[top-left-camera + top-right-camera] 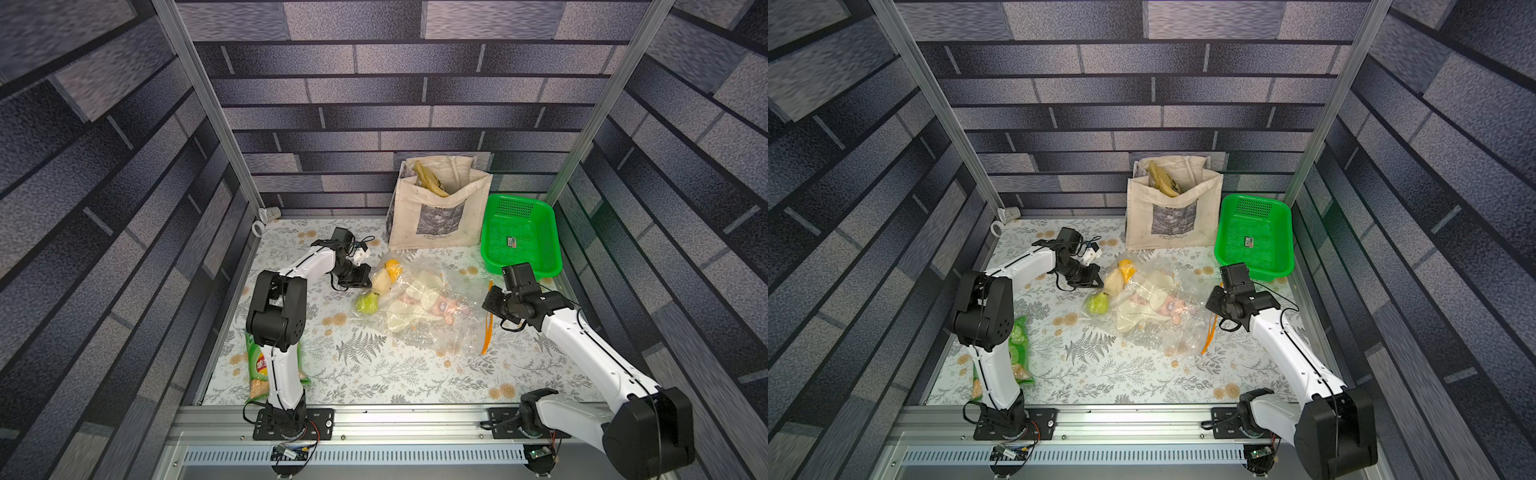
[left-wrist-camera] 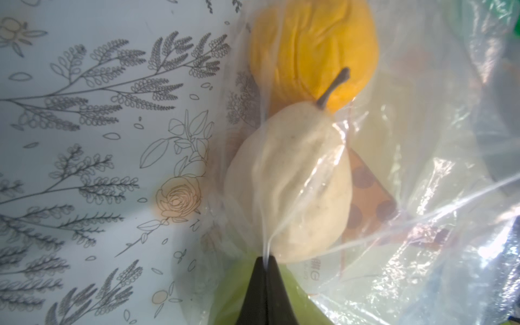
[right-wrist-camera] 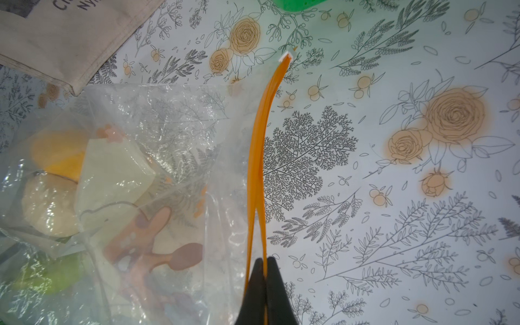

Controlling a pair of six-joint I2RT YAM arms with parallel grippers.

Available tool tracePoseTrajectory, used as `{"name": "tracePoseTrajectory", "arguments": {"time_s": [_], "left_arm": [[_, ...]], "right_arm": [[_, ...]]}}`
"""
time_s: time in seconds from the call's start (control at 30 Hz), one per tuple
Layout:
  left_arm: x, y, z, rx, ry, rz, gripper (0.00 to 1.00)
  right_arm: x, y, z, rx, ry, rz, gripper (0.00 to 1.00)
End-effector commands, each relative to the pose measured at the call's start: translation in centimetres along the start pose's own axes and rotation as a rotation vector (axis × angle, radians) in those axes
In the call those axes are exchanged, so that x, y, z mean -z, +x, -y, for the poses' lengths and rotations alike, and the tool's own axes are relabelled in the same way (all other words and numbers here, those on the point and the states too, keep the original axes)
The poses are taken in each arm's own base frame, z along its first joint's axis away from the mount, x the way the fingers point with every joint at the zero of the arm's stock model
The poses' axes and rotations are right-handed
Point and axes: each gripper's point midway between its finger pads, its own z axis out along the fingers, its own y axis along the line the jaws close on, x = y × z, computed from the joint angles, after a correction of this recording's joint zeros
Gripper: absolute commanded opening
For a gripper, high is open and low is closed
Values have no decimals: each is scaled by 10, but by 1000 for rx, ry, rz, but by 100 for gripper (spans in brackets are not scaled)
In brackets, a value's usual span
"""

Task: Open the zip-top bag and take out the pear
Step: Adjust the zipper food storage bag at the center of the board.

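- The zip-top bag [image 1: 432, 316] lies crumpled on the table [image 1: 374, 374], just in front of the cloth tote bag [image 1: 436, 208] on the robot's side of it. Its orange zip strip [image 3: 260, 146] runs along the edge that lies to the tote's front-right.
- The pear [image 2: 289, 183] is inside the plastic at the opposite end, front-left of the tote. I take the pale fruit with the dark stalk to be the pear. It sits between an orange lump [image 2: 312, 50] and a green fruit [image 1: 368, 304].
- The left gripper [image 2: 266, 260] has its fingers pressed together on a pleat of clear film, right beside the pear.
- The right gripper [image 3: 265, 263] is clamped on the zip strip. One lip seems to run between the fingers while the other passes alongside them.
- Progress: the strip's two lips gape near that gripper and meet again at the far tip, so the opening looks begun but not finished.
- The pear is wholly wrapped in plastic. What remains is to widen the mouth, reach in and bring the pear out.
- Writing: the tote carries a printed picture with two lines of text beneath it. The right wrist view shows only "Cl" and "Ny", and in both top views the text is too small to be sure of.
- The green crisp packet [image 1: 1019, 353], well to the tote's front-left, has a red-and-yellow logo mostly hidden by the arm, so it cannot be read.
- The green basket [image 1: 515, 203], just right of the tote, holds a small sticker [image 1: 512, 243] that is also illegible.
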Motion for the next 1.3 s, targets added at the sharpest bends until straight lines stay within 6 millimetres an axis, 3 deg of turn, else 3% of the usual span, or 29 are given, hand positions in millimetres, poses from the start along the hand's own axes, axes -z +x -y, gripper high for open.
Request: {"name": "tracePoseTrajectory", "arguments": {"time_s": [0.0, 0.2, 0.37, 0.53, 0.7, 0.8, 0.93, 1.1, 1.2, 1.27], "left_arm": [[-4, 4, -5, -21, -31, -30, 0], [26, -13, 10, -70, -36, 52, 0], [97, -39, 30, -124, -72, 239, 0], [172, -58, 68, -221, -89, 423, 0], [222, -64, 103, -285, -88, 542, 0], [226, -56, 103, -269, -104, 529, 0], [200, -38, 75, -206, -143, 477, 0], [185, -25, 46, -171, -200, 442, 0], [187, -23, 29, -138, -238, 431, 0], [186, -22, 17, -118, -266, 409, 0]], "right_arm": [[4, -4, -3, -1, -23, 15, 0], [1, -6, -7, 4, -38, 15, 0], [-12, -5, -30, 42, -149, -17, 0], [-34, -8, -71, 77, -333, -76, 0], [-70, -19, -72, 54, -268, -105, 0], [-96, -12, -68, 43, -225, -170, 0], [-128, 6, -53, 29, -164, -250, 0], [-137, 19, -47, 8, -150, -294, 0], [-136, 22, -44, 11, -139, -307, 10], [-135, 23, -44, 15, -141, -313, 24]]}}
